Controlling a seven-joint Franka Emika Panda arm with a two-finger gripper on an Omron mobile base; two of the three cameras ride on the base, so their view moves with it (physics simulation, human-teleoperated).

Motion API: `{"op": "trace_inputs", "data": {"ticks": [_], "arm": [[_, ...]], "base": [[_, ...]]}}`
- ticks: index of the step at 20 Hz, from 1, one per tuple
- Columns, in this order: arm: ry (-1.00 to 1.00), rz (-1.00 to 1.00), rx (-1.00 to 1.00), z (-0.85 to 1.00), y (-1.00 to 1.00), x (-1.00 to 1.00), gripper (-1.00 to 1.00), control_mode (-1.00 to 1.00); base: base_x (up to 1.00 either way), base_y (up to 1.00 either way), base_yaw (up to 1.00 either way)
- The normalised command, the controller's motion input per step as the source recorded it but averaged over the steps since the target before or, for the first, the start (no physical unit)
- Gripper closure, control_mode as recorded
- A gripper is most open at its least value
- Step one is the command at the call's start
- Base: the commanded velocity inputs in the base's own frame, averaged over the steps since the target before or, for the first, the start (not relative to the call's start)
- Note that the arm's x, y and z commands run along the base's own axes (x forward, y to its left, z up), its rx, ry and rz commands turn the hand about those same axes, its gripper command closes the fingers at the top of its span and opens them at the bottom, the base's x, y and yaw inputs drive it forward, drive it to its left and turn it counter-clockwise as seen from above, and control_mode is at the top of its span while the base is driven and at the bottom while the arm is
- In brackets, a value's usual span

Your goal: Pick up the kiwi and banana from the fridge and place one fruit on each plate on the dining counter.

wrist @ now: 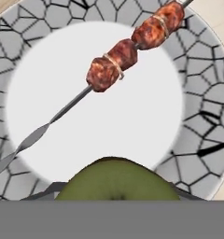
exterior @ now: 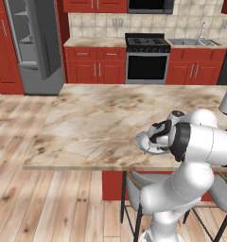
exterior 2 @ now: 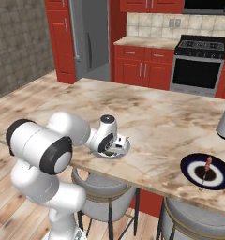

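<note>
Base cams sit behind arm, L and R, facing fwd/down; both share counter (exterior: 96, 123) and fridge (exterior 2: 93, 35). Hand cam: close above pale plate (wrist: 95, 116).

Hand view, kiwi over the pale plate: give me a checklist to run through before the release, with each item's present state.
1. Small oval olive-brown kiwi in the end effector: ok, it sits between the finger tips.
2. Kiwi above the round pale grey-white plate with the crackle rim: ok.
3. Meat skewer on its thin metal stick away from the drop spot: ok, it lies across the far half.
4. Bare plate centre below the kiwi: ok.
5. Height above the plate: cannot tell.
6. Dark navy plate with the light rim free for the banana: no, it carries a skewer too.
</note>
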Motion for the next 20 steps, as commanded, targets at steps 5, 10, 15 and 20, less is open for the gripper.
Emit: {"op": "trace_inputs", "data": {"ticks": [5,10,15,20], "arm": [[0.00,0.00,0.00,-0.07,0.00,0.12,1.00,-1.00],[0.00,0.00,0.00,-0.05,0.00,0.16,1.00,-1.00],[0.00,0.00,0.00,-0.14,0.00,0.05,-1.00,-1.00],[0.00,0.00,0.00,-0.06,0.00,0.00,-1.00,-1.00]], "base": [[0.00,0.00,0.00],[0.00,0.00,0.00],[0.00,0.00,0.00],[0.00,0.00,0.00]]}}
